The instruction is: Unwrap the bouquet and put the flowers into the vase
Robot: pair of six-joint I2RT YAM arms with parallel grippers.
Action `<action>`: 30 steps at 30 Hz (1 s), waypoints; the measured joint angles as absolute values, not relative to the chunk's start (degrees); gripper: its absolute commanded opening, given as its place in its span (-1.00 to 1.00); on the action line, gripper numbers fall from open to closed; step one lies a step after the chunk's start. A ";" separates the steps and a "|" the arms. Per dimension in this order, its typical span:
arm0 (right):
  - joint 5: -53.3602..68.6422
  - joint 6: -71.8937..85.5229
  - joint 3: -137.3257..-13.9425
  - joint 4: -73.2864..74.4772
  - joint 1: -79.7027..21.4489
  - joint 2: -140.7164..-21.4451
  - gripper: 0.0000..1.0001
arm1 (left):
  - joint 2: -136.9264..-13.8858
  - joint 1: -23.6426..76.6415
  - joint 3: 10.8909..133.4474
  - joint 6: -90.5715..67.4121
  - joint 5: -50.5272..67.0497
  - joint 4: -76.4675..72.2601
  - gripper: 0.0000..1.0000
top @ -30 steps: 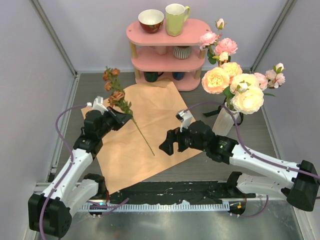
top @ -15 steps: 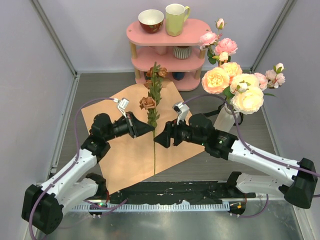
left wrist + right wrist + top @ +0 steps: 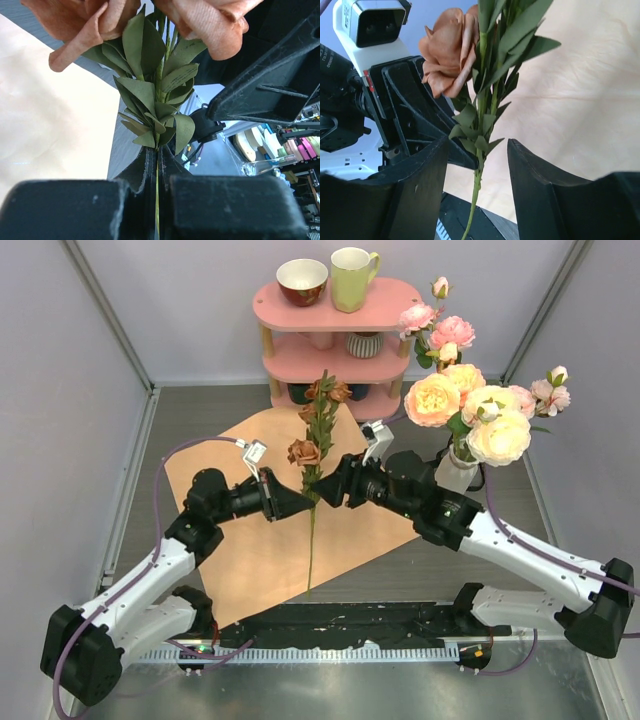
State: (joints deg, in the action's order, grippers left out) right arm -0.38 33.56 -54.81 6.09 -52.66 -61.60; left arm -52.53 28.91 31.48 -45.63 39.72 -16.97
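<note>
Gripping the brown rose (image 3: 318, 430) at its bare stem, just below the lowest leaves, the left gripper (image 3: 303, 503) has its jaws pressed together with only the thin stem between them; the left wrist view (image 3: 157, 156) shows the stem running straight through the closed gap. The rose is held roughly level above the wrapping paper (image 3: 245, 550), blooms toward the shelf, the stem's lower end sticking out free beyond the grip.

The right gripper (image 3: 326, 490) faces the left one from the opposite side, at the leafy part of the same stem. Its jaws stand partly open, one on each side of the stem; in the right wrist view (image 3: 478, 146) a clear gap shows on both sides and neither jaw touches the stem.

The wrapping paper lies unfolded and flat on the tabletop (image 3: 200, 410), tan side up. The vase (image 3: 450, 473) stands on the tabletop just behind the right arm, beside the paper's right edge, and carries the other flowers (image 3: 470, 410): pink, peach and cream roses.
</note>
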 measured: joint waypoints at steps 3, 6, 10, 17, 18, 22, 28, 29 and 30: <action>-0.36 33.39 -56.12 6.09 -52.64 -63.42 0.06 | -52.53 29.41 31.48 -45.47 39.99 -16.97 -0.99; 0.49 33.39 -56.49 6.07 -52.62 -64.90 -0.02 | -52.53 29.74 31.48 -45.04 40.14 -16.97 -0.99; 3.11 33.36 -56.49 6.07 -52.53 -66.61 -0.21 | -52.51 30.02 31.48 -44.71 40.16 -16.97 -0.99; 5.21 33.26 -56.49 6.07 -52.40 -67.42 -0.74 | -52.51 30.28 31.48 -44.51 40.16 -16.97 -0.72; 5.54 33.15 -56.58 6.09 -52.29 -67.51 -0.81 | -52.53 30.26 31.48 -44.45 40.14 -16.93 -0.51; 7.44 30.83 -58.70 7.73 -52.34 -68.60 -0.98 | -52.53 30.28 31.57 -43.79 39.97 -16.62 0.35; 6.22 24.58 -66.24 12.73 -55.61 -70.00 -0.98 | -51.42 30.30 31.57 -43.20 39.40 -15.33 0.54; 5.34 23.09 -67.46 13.67 -56.45 -69.97 -0.98 | -50.70 30.30 31.57 -43.03 39.18 -15.18 0.54; 4.67 22.04 -68.12 14.24 -56.97 -69.82 -0.98 | -50.13 30.30 31.57 -42.96 39.13 -15.18 0.54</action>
State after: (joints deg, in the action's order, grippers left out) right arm 4.67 22.04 -68.12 14.24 -56.97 -69.82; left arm -50.13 30.30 31.57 -42.96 39.13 -15.18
